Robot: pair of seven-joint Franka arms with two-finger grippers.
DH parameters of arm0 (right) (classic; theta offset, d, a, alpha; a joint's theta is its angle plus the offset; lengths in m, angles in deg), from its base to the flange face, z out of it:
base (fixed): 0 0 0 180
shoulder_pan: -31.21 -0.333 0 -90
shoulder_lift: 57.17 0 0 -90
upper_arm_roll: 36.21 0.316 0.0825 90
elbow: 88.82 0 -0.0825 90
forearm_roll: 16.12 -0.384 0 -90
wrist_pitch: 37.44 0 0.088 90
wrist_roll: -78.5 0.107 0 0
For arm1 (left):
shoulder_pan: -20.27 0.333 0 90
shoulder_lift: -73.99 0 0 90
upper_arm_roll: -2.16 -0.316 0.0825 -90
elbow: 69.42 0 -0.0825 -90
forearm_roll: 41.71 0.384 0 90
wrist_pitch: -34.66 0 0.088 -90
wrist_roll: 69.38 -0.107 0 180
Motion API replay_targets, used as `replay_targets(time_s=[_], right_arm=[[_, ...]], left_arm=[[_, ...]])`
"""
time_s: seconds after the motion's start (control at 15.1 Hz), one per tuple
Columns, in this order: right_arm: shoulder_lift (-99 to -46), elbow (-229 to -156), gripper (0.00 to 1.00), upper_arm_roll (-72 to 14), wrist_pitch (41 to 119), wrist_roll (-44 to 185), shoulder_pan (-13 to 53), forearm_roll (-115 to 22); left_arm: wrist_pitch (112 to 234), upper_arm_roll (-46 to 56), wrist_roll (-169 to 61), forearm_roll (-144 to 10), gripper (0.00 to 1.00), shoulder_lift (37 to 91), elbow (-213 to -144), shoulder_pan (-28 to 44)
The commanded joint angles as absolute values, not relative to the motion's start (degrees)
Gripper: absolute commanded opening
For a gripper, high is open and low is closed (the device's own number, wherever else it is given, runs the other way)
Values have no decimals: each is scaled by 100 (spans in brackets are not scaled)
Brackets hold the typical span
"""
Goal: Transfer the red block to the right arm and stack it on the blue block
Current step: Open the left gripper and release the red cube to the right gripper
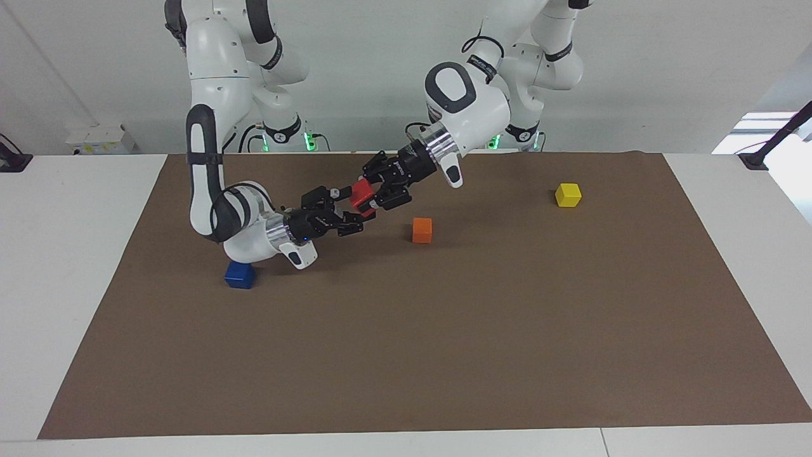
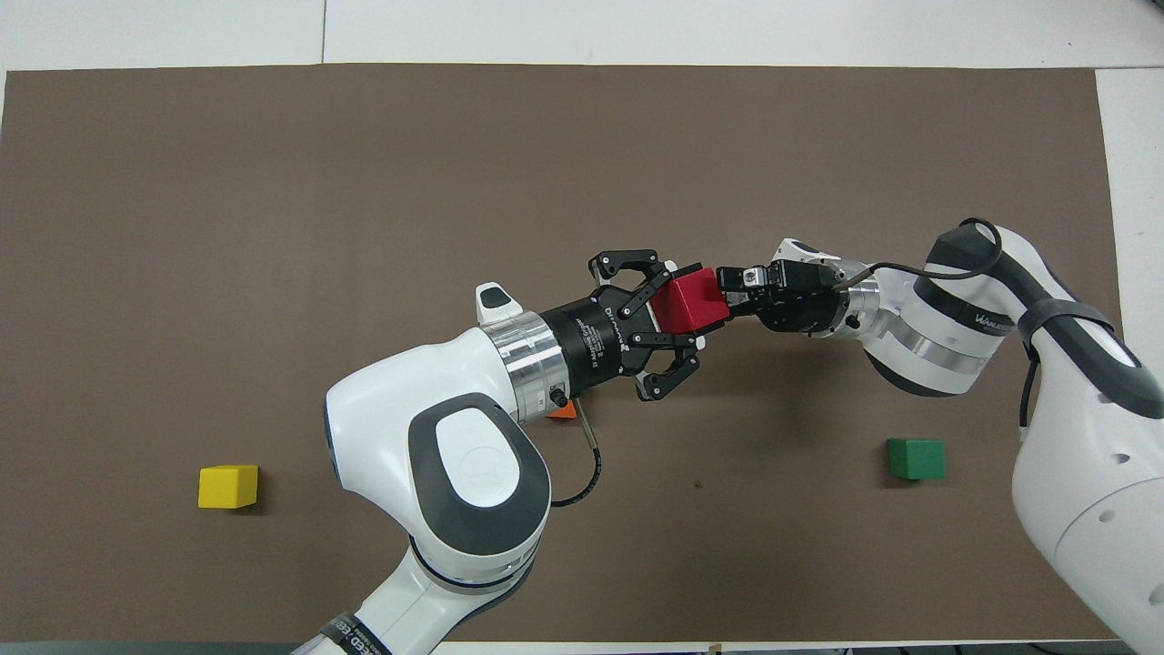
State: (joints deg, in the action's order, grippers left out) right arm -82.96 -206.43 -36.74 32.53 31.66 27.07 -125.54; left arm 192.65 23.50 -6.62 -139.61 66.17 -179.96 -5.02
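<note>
Setting: brown mat (image 1: 444,355) covered a white table (image 1: 70,285), two white arms mounted along one edge before a pale wall.
Left end effector (image 2: 684,327): clenched on the red block (image 2: 693,301), held in the air above the mat so its free faces pointed toward the partner arm.
Right end effector (image 1: 354,213): released, fingers spread at the block's outer faces, apparently poised to take it; contact could not be told.
Blue block (image 1: 240,275): waited on the mat beside the right arm's elbow, judged the stacking spot.
Count: five cubes, one each of red, blue, orange (image 1: 422,230), yellow (image 1: 568,195), green (image 2: 917,458); two arms.
</note>
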Motion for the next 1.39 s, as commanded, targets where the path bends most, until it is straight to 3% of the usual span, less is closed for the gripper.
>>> replay_targets(time_s=[0.0, 0.46, 0.6, 0.66, 0.73, 1.26, 1.32], right_arm=[[-8293, -20703, 99, -3630, 3392, 3060, 2716, -12721], [-8293, -20668, 70, -3639, 3480, 3034, 2708, -12721], [-8293, -20650, 48, -3630, 3498, 3034, 2708, -12721], [-8293, -20650, 10, -3630, 3542, 3042, 2708, -12721], [-8284, -20659, 0, -3630, 3646, 3043, 2708, -12721], [-8266, -20659, 0, -3639, 3788, 2999, 2637, -12721], [-8266, -20659, 0, -3639, 3788, 2999, 2646, -12721]], left_arm=[[19462, 2334, -593, -13875, 0, 6556, -17885, -548], [19567, 2334, -593, -13787, 0, 6345, -17709, -575], [19629, 2334, -593, -13787, 0, 6318, -17709, -592], [19629, 2334, -593, -13778, 0, 6318, -17709, -592], [19621, 2334, -593, -13787, 0, 6318, -17709, -592], [19585, 2343, -601, -13822, 0, 6301, -17735, -531], [19585, 2334, -601, -13822, 99, 6292, -17735, -540]])
